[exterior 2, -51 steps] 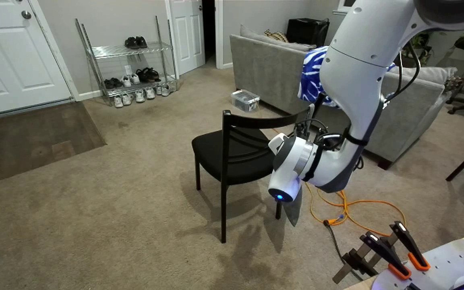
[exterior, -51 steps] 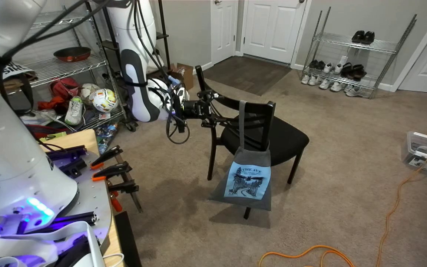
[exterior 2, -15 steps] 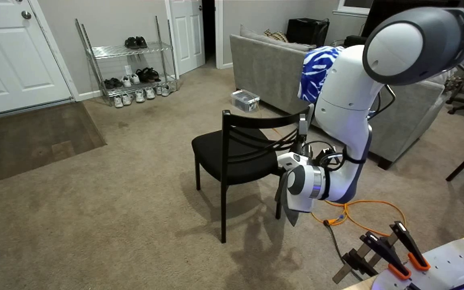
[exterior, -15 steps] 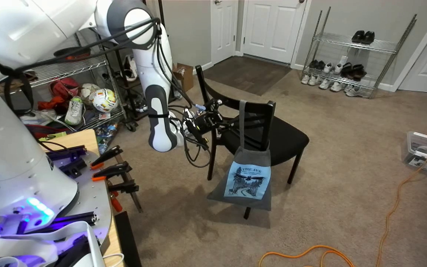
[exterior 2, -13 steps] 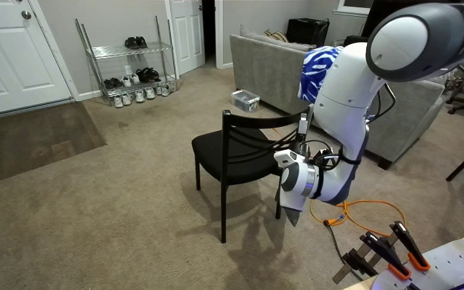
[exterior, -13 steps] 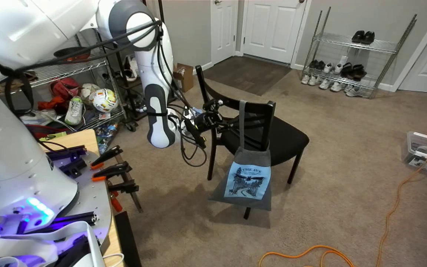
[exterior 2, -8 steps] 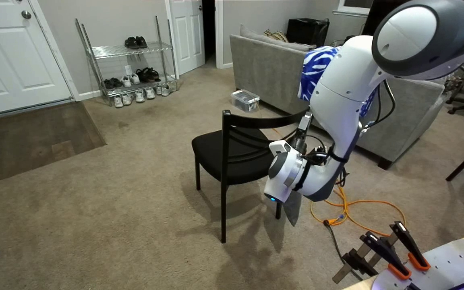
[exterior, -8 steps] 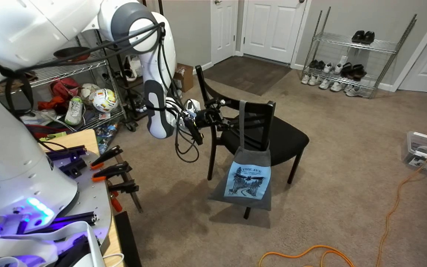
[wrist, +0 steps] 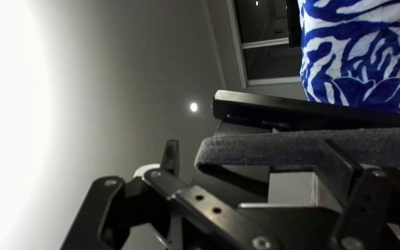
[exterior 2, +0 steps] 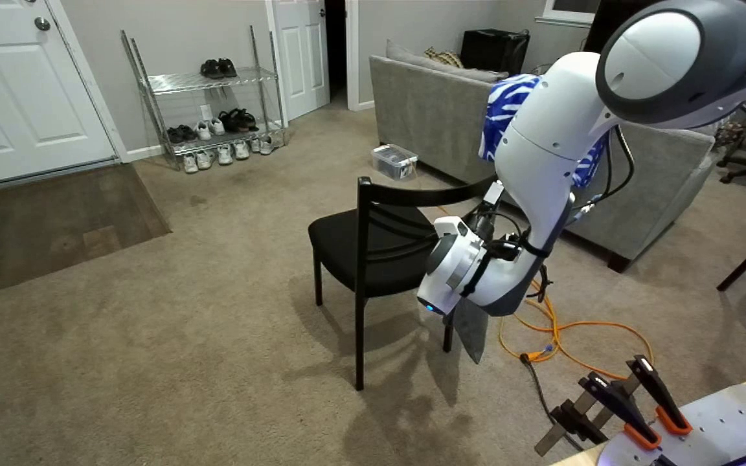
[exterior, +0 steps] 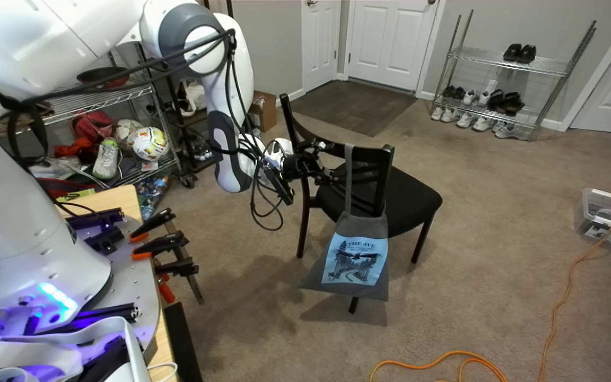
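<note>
The end effector stands with jaws spread at the strap; contact cannot be determined. The bag hangs by this strap from the chair back, near one end.

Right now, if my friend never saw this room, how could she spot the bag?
In an exterior view, find the black chair standing on the carpet. From its backrest, a strap hangs down to the gray bag. Unlike the plain black chair, it shows a light-blue picture of trees, with THE AVE at the top.
</note>
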Available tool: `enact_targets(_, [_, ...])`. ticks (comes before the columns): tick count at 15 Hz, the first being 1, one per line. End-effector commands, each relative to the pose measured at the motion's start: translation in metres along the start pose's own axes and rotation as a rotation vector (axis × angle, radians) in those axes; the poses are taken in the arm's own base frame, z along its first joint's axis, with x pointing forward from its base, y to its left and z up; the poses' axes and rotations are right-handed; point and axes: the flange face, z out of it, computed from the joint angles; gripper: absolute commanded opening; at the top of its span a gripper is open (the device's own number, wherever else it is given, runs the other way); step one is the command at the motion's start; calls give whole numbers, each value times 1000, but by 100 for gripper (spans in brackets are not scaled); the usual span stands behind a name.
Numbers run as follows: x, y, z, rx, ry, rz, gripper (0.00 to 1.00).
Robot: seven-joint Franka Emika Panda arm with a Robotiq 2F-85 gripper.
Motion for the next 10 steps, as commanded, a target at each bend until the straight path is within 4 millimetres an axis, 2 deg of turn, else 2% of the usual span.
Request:
enact_targets(1, [-7,0,7,-50,44,48,100])
enact_targets(6, [-10,-2,13,-83,74,63,100])
enact_targets(10, [-5,-1,-1,-82,151,89,100])
